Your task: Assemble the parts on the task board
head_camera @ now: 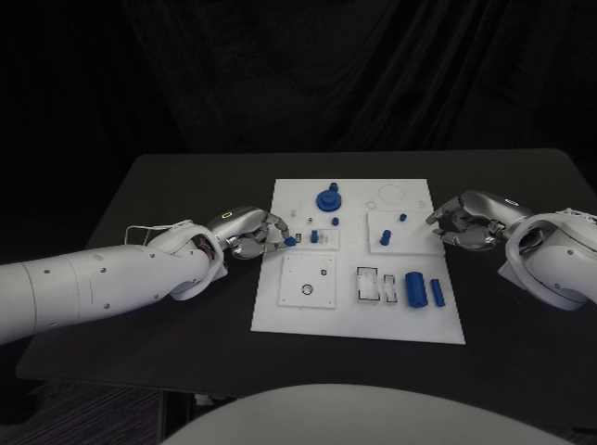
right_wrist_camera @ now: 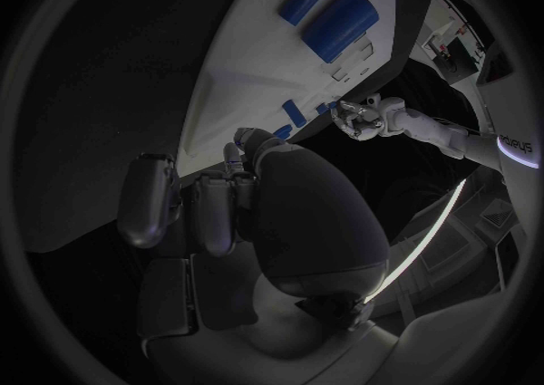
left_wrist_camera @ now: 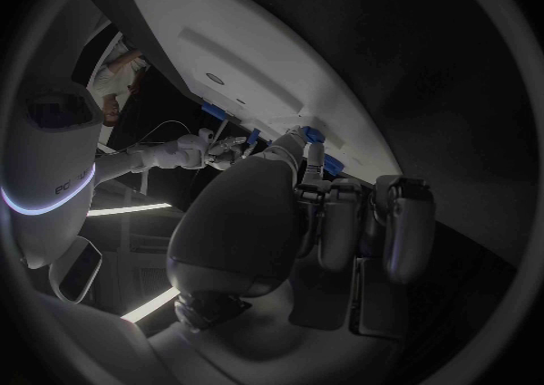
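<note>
The white task board (head_camera: 365, 320) lies mid-table. My left hand (head_camera: 252, 232) sits at its left edge, and a small blue part (head_camera: 291, 241) is pinched at its fingertips over the board; the same part (left_wrist_camera: 314, 136) shows in the left wrist view. My right hand (head_camera: 467, 222) rests at the board's right edge with its fingers curled in and nothing visible in them. A blue stacked piece (head_camera: 329, 199) stands at the board's far middle. Two small blue pegs (head_camera: 384, 238) stand near the right hand. Two blue cylinders (head_camera: 415, 287) lie at the near right, also seen as cylinders (right_wrist_camera: 335, 18).
A square white plate with a round hole (head_camera: 308, 281) and a framed slot (head_camera: 367, 284) sit on the board's near half. A circle outline (head_camera: 391, 194) lies at the far right corner. The black table (head_camera: 178, 185) spreads on both sides of the board.
</note>
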